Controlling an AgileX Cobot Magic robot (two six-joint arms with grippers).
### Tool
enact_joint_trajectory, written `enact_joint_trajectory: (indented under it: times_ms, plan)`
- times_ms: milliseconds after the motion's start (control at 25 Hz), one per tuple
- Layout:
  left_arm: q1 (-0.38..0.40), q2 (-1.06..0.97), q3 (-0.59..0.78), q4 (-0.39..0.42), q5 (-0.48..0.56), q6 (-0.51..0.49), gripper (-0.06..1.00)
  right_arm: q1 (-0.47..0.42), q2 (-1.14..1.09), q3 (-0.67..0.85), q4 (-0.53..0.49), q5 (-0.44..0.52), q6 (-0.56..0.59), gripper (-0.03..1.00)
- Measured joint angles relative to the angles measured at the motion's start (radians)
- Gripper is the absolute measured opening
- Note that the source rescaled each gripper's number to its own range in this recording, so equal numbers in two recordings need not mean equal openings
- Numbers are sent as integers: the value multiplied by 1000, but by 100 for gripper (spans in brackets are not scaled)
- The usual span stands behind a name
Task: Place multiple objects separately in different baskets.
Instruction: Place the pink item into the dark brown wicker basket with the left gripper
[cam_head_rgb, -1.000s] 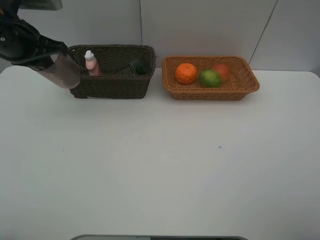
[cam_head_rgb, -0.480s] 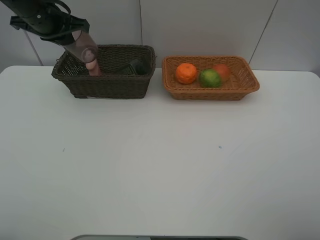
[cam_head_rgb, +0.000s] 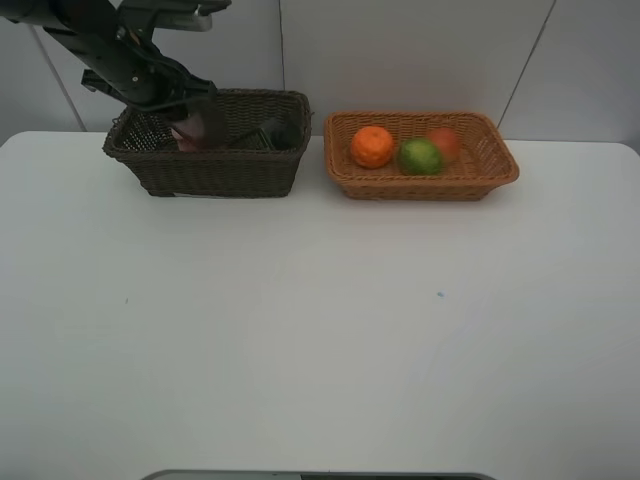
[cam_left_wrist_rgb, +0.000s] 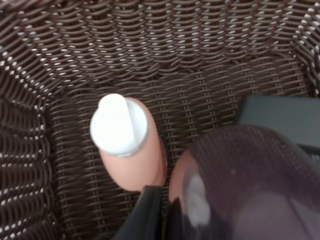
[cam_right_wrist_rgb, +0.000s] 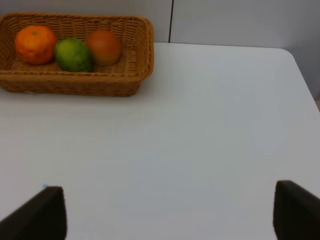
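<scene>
My left gripper (cam_head_rgb: 196, 106) reaches into the dark brown basket (cam_head_rgb: 225, 175) and is shut on the rim of the translucent mauve cup (cam_head_rgb: 207, 122). In the left wrist view the cup (cam_left_wrist_rgb: 250, 185) hangs inside the basket (cam_left_wrist_rgb: 45, 150), close beside the upright pink white-capped bottle (cam_left_wrist_rgb: 120, 127); one dark finger (cam_left_wrist_rgb: 147, 215) presses its wall. The dark grey bottle (cam_left_wrist_rgb: 280, 117) lies just beyond the cup. The orange (cam_head_rgb: 372, 146), green fruit (cam_head_rgb: 420, 156) and peach-like fruit (cam_head_rgb: 446, 142) sit in the light tan basket (cam_head_rgb: 430, 188). My right gripper (cam_right_wrist_rgb: 167, 210) is open above bare table.
Both baskets stand side by side at the back of the white table (cam_head_rgb: 320, 320), against the wall. The right wrist view shows the tan basket (cam_right_wrist_rgb: 135, 55) with its three fruits off to one side.
The left arm has carried the cup from left of the dark basket, over its rim and down inside beside the pink bottle. The right gripper has not moved.
</scene>
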Motion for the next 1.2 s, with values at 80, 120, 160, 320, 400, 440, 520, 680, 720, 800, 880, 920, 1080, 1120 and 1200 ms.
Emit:
enact_joint_trajectory:
  times_ms: [80, 120, 160, 320, 400, 440, 520, 680, 720, 800, 880, 920, 1080, 1120, 1200]
  plan:
    - [-2, 17, 0, 10, -20, 0, 1, 0, 0, 0, 0, 0, 0, 79]
    - [-3, 23, 0, 14, -29, 0, 1, 0, 0, 0, 0, 0, 0, 79]
    - [-3, 26, 0, 15, -35, 0, 1, 0, 0, 0, 0, 0, 0, 79]
    - [-3, 29, 0, 20, -67, 0, 1, 0, 0, 0, 0, 0, 0, 79]
    - [-3, 29, 0, 20, -86, 0, 1, 0, 0, 0, 0, 0, 0, 79]
    - [-3, 29, 0, 20, -89, 0, 1, 0, 0, 0, 0, 0, 0, 79]
    - [-3, 29, 0, 20, -101, 0, 2, 0, 0, 0, 0, 0, 0, 79]
    - [-3, 29, 0, 20, -109, 0, 40, 0, 0, 0, 0, 0, 0, 79]
    - [-3, 29, 0, 20, -114, 0, 57, 0, 0, 0, 0, 0, 0, 79]
    - [-3, 29, 0, 20, -124, 0, 84, 0, 0, 0, 0, 0, 0, 79]
    - [-3, 29, 0, 20, -134, 0, 96, 0, 0, 0, 0, 0, 0, 79]
    - [-3, 29, 0, 20, -134, 0, 98, 0, 0, 0, 0, 0, 0, 79]
    - [-3, 29, 0, 20, -134, 0, 100, 0, 0, 0, 0, 0, 0, 79]
    - [-3, 29, 0, 20, -134, 0, 100, 0, 0, 0, 0, 0, 0, 79]
    - [-3, 22, 0, 20, -133, 0, 100, 0, 0, 0, 0, 0, 0, 79]
